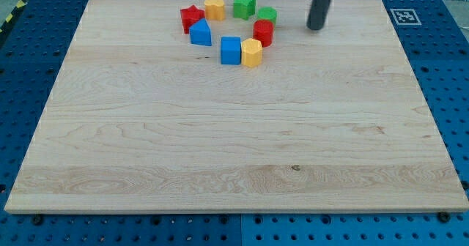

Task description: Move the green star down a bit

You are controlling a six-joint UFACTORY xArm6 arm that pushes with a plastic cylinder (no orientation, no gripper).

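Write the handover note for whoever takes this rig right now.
My tip rests on the board near the view's top, to the right of the block cluster and touching no block.
The green star sits at the cluster's top, between the yellow block and the green block.
Done: nothing visible; the star looks unpushed.
Left: bring my tip above the star and nudge it down a little, probably into the ring's open middle.

My tip [315,28] stands right of the green star [243,4].
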